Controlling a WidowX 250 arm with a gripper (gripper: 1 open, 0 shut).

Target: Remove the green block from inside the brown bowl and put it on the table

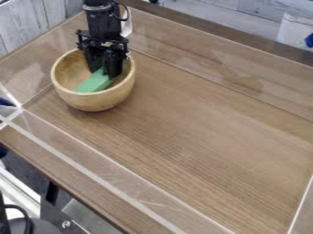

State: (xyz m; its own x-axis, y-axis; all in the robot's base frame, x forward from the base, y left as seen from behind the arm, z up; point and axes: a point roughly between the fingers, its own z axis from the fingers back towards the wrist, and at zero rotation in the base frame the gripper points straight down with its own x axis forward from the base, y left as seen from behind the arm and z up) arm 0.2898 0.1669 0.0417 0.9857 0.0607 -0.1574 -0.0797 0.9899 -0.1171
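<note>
A black robot gripper [106, 57] reaches into a round wooden bowl [76, 96], its fingertips at the upper end of a green block [94, 82] lying inside; whether they pinch it cannot be told. The block looks light and stiff, likely best gripped across its narrow sides for the brown tabletop [196, 128]

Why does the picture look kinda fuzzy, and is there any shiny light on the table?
In the camera view, everything is a bit soft and grainy, as the picture is small; the black gripper blends into a dark tangle over the green block; pale, washed-out streaks cross the table near its front-left edge, maybe reflections, though I can't tell for sure.
</note>
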